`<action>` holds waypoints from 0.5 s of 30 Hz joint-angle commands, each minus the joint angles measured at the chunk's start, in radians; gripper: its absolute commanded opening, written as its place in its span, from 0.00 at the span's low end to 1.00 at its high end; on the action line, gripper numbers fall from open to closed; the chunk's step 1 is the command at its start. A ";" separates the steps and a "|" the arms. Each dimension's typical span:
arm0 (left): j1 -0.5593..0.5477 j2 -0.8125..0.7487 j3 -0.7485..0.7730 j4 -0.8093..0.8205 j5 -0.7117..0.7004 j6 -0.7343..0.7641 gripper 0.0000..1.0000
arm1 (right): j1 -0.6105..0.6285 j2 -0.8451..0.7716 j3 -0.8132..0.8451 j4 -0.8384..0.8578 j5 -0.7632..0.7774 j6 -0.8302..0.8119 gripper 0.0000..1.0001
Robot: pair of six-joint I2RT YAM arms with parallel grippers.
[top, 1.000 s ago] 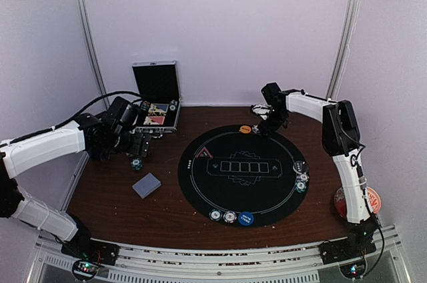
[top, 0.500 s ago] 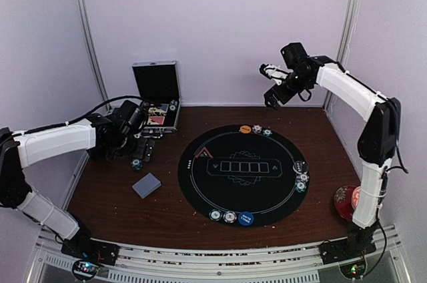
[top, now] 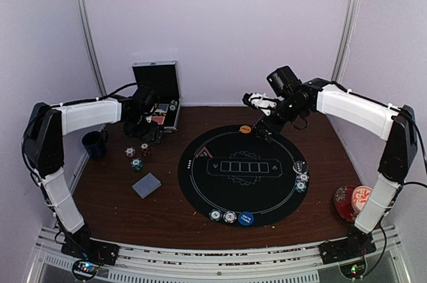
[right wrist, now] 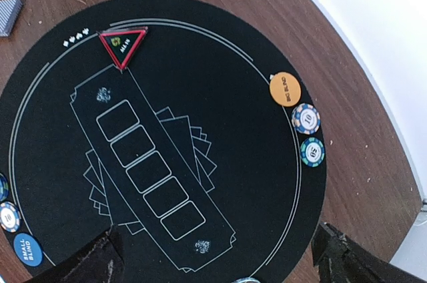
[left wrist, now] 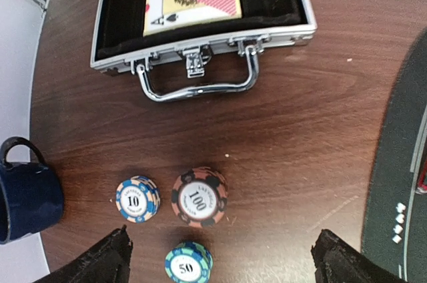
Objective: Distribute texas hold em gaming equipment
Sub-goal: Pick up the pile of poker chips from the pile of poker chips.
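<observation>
Three chip stacks lie on the wood left of the mat: a "10" stack [left wrist: 137, 198], a "100" stack [left wrist: 199, 196] and a teal "50" stack [left wrist: 189, 263]; they show in the top view [top: 137, 156]. My left gripper [left wrist: 220, 266] hovers open above them [top: 148, 133]. The grey-blue card deck [top: 147, 185] lies nearer. On the black mat [top: 243, 189] are a red triangle marker [right wrist: 123, 46], an orange button [right wrist: 285, 89], a "10" chip [right wrist: 306, 119], a "50" chip [right wrist: 312, 151] and a blue button [top: 246, 218]. My right gripper [right wrist: 220, 263] is open and empty above the mat's far edge [top: 262, 127].
An open metal case [left wrist: 200, 56] holding cards stands at the back left. A dark blue mug [top: 93, 143] sits at the left edge. A red floral cup and saucer [top: 352, 201] are at the right front. More chips lie on the mat's right [top: 302, 176] and near [top: 222, 216] rims.
My right gripper has come down from high up to just above the mat's far edge. My left arm has swung back towards the case, uncovering the blue mug and the chip stacks.
</observation>
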 commanded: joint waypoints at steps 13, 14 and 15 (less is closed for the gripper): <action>0.106 0.112 -0.014 0.043 0.084 -0.003 0.98 | 0.068 0.034 -0.133 0.194 0.207 -0.023 1.00; 0.106 0.112 -0.014 0.043 0.086 -0.003 0.98 | 0.069 0.041 -0.133 0.194 0.210 -0.023 1.00; 0.108 0.111 -0.013 0.046 0.092 -0.001 0.98 | 0.069 0.046 -0.134 0.195 0.212 -0.024 1.00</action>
